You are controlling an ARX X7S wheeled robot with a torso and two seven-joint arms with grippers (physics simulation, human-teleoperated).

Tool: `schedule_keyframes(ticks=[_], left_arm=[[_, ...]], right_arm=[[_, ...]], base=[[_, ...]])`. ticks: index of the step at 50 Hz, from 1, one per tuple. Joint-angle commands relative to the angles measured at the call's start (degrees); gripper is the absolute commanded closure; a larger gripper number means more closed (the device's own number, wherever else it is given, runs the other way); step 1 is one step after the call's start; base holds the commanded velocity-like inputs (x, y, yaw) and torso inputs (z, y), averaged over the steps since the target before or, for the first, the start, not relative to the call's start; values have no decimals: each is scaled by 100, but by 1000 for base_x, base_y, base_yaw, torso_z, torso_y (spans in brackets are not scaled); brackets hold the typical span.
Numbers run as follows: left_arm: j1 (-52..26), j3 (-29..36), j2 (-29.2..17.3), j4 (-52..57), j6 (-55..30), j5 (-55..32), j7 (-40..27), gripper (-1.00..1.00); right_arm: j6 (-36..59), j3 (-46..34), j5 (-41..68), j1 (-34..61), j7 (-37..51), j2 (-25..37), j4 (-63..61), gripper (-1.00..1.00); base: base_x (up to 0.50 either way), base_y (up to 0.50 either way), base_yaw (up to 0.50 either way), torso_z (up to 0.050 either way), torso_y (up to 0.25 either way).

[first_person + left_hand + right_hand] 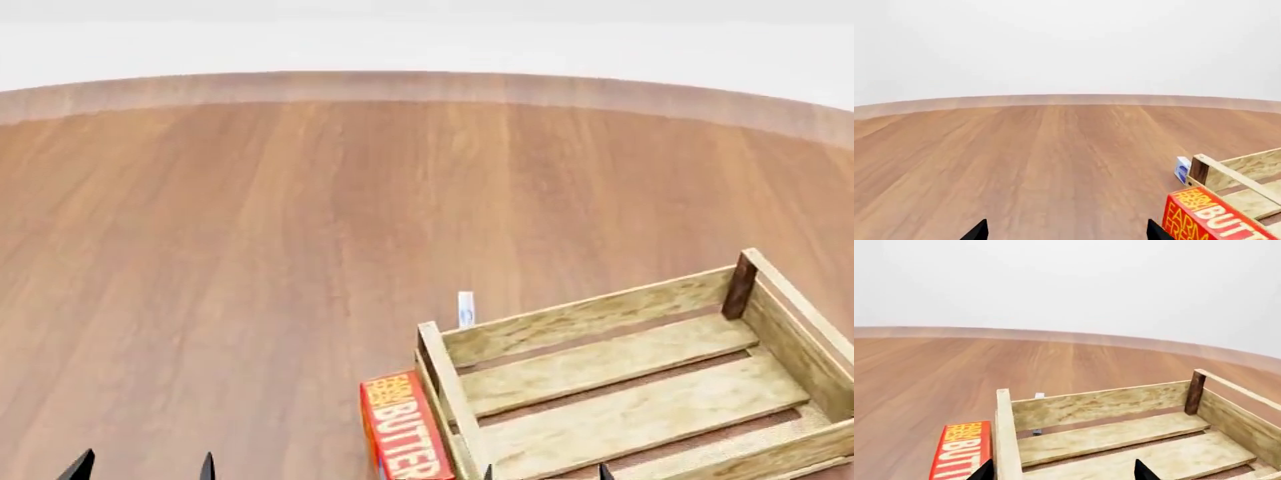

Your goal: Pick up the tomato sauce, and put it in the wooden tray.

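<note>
search step: no sauce can shows in any view. the tray [641, 380] sits empty on the tabletop [267, 250], butter box [400, 435] beside it. both grippers' fingers spread, holding nothing. next: find the can.

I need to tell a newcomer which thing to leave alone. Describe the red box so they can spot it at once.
Find the big light-wood slatted wooden tray on the brown wooden tabletop. Right against the outside of its left end stands the butter box, a flat red-orange carton with large yellow and white lettering. The only other thing near it is a small white and blue item behind the tray's corner.
</note>
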Motion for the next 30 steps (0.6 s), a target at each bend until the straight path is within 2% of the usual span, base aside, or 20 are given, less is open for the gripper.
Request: schedule_keyframes(ticks=[1,15,30], left_arm=[[-6,53,-44,-3,10,-44,-51,-100],[-15,111,-91,-6,22,-91,-106,-100],[-24,168,-137,-11,34,-137,-161,-100]], right_arm=[[-6,-47,54,-6,38,52,-22,-100],[86,-19,160,31,170,59,-41,-100],[-95,-83,103,72,305,65,140,-100]], base=[[500,0,0,0,0],[496,0,0,0,0],[0,0,0,0,0]])
